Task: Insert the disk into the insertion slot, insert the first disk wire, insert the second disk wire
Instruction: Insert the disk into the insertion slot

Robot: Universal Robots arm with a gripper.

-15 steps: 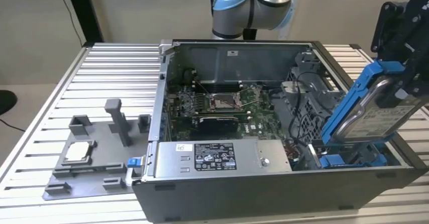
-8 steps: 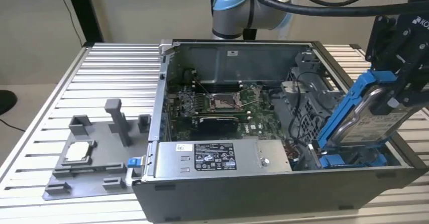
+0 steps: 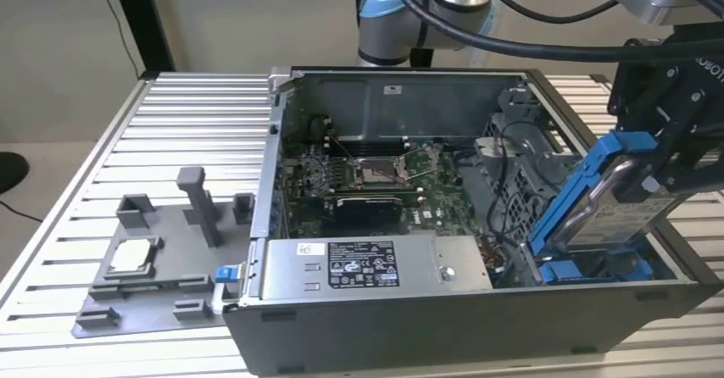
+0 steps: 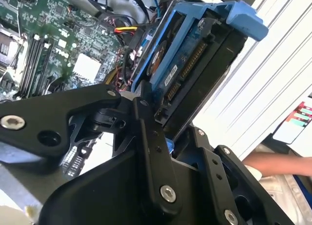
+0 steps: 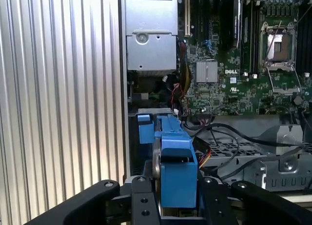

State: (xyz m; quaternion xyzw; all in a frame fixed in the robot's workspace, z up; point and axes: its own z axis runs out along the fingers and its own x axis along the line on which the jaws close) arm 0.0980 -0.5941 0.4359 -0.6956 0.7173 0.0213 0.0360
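One disk (image 3: 586,197) — long axis near-upright

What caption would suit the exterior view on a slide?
Robot gripper holds a blue-framed hard drive, tilted, at the exterior view's right end of the open grey computer case.

The disk (image 3: 620,213) shows bare silver metal inside a smooth, bright blue plastic frame. The hand (image 3: 667,170) is matt black. The table (image 3: 169,115) is ribbed, satin-finished aluminium; the computer case (image 3: 453,331), lower centre, is matt grey sheet metal
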